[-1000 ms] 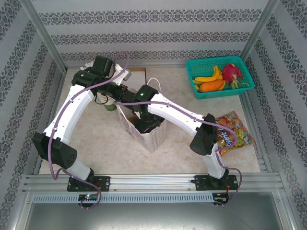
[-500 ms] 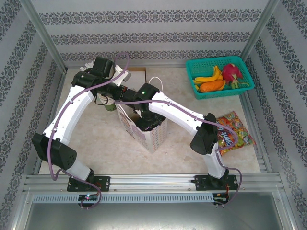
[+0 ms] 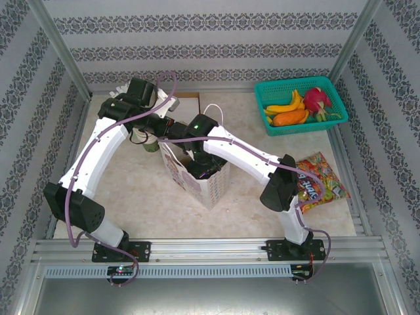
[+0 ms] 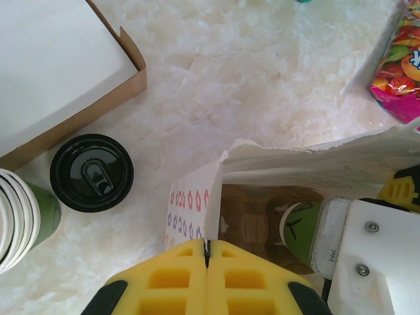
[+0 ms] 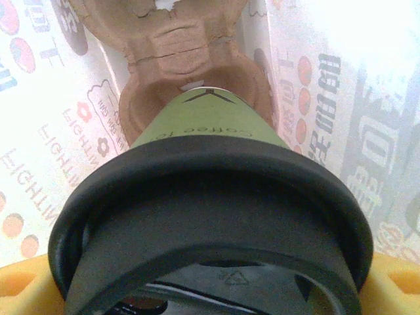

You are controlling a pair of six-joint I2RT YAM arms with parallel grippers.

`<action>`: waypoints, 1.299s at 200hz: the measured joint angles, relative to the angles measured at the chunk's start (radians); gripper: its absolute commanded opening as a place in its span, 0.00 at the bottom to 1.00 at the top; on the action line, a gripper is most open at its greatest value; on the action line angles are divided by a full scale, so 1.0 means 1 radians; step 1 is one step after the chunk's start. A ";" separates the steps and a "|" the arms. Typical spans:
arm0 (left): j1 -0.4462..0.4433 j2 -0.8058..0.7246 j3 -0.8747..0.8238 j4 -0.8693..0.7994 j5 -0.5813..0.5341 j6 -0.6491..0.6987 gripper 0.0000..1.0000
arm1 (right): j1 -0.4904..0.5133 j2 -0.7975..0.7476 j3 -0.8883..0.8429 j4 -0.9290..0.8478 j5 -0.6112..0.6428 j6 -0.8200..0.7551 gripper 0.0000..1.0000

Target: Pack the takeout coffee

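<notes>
Counter: pale marble, carrying everything I am listing here.

Paper bag: standing upright near the middle of the counter, mouth open. I am treating it as the packing target.

Basket: teal, sitting in the far right corner with fruit in it. I am leaving it alone.

Cardboard box: lying open towards the far left corner.

Sweets packet: lying flat along the right edge.

Pulp carrier: sitting at the bottom of the bag, with one socket showing empty directly under the cup.

Takeout coffee: olive-green side, black lid. I am holding it inside the bag, its base hanging just over that socket. I cannot tell whether it is touching the socket.

Loose lid: lying on the counter just beside the box, next to a stack of lidless cups.

Right hand: reaching down into the bag, fingers clamped around the coffee just below its lid.

Left hand: fingers pressed together, pinching the bag's rim on the left side and, I judge, holding the mouth open.

Progress: I am judging the job as mostly done. The cup is in the bag but not yet let go. Seating it, letting go and lifting clear are what is left.
</notes>
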 measured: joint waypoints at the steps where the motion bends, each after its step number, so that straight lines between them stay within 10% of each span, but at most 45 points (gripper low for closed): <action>1: 0.000 0.000 0.000 0.000 0.000 0.000 0.00 | 0.000 0.000 0.000 0.000 0.000 0.000 0.59; 260: 0.000 -0.037 -0.050 0.030 0.001 0.000 0.00 | -0.014 -0.011 -0.072 0.005 0.012 0.000 0.60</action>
